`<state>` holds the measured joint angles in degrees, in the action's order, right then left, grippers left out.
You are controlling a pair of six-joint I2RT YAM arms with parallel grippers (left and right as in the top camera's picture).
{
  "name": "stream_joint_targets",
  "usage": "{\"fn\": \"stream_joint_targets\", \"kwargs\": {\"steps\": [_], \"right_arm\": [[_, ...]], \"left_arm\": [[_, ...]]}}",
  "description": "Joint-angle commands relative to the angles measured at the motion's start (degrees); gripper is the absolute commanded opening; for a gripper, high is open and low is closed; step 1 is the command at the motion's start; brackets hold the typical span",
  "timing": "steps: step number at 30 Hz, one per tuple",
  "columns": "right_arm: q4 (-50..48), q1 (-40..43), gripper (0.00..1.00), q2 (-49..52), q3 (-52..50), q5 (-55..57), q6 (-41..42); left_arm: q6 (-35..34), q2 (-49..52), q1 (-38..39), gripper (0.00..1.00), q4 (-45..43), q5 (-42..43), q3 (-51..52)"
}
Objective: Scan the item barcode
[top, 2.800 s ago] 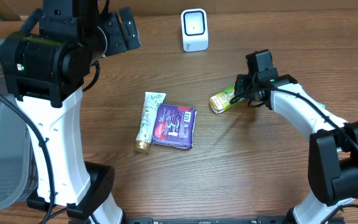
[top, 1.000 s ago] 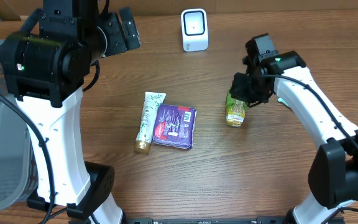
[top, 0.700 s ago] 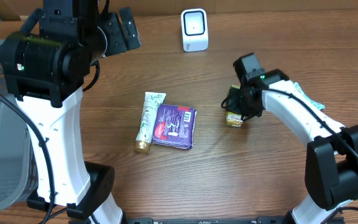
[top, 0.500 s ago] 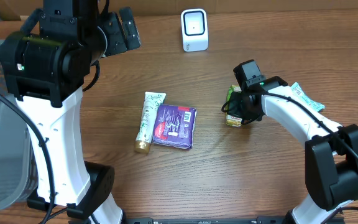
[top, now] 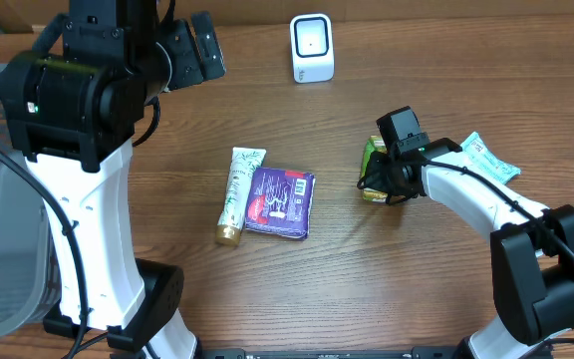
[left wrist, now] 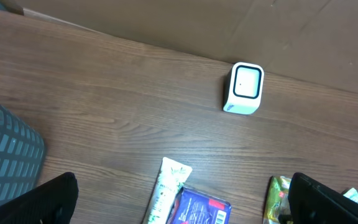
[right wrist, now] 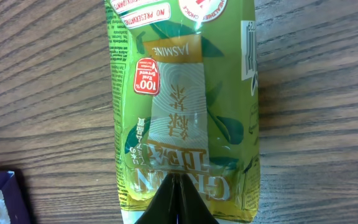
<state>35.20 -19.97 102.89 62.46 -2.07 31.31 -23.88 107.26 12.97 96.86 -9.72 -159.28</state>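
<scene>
The green tea packet (right wrist: 182, 106) is a glossy, crinkled film pouch, yellow-green with a gold leaf-patterned panel and a red round seal. It lies flat on the brown wood-grain table (top: 417, 279), right of centre and well apart from the boxy white scanner (top: 312, 48) at the far edge. The right gripper (top: 387, 181) sits directly over it. In the right wrist view its dark fingers (right wrist: 166, 205) are clenched into a single point on the packet's near end, apparently pinching the film there, while the rest of the pouch stretches away from them across the grain. The left gripper (top: 205, 45) hangs high at the far left with its jaws spread wide and nothing between them. Mid-table lie a slim cream tube (top: 237, 194) with a gold cap and a soft purple pouch (top: 280, 201), their long edges touching. A thin pale teal sachet (top: 488, 158) rests near the right arm — clear of the tea packet.
</scene>
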Motion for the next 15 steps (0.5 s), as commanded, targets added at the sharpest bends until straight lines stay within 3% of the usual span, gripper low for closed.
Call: {"fn": "stream_joint_targets", "kwargs": {"steps": [1, 3, 8, 10, 12, 15], "right_arm": [[0.22, 0.24, 0.04, 1.57, -1.84, 0.2, -0.55], [0.96, 0.66, 0.04, 1.29, -0.57, -2.4, -1.73], [6.54, 2.75, 0.2, -2.69, 3.65, -7.72, -1.68], [8.28, 3.74, 0.33, -5.44, 3.85, -7.67, -1.22], [10.43, 5.31, 0.54, -7.76, 3.85, -7.69, -0.7], [12.57, 7.85, 0.67, -8.46, 3.61, -8.22, 0.07]], "left_arm": [[-0.44, 0.31, -0.2, 0.99, -0.07, -0.79, 0.2], [-0.44, 0.31, -0.2, 1.0, -0.07, -0.79, 0.2], [-0.44, 0.31, -0.2, 1.0, -0.07, -0.79, 0.2], [-0.44, 0.31, -0.2, 1.0, -0.07, -0.79, 0.2], [-0.44, 0.31, -0.2, 1.0, -0.07, -0.79, 0.2], [-0.42, 0.31, -0.2, 1.0, -0.07, -0.79, 0.2]]}}
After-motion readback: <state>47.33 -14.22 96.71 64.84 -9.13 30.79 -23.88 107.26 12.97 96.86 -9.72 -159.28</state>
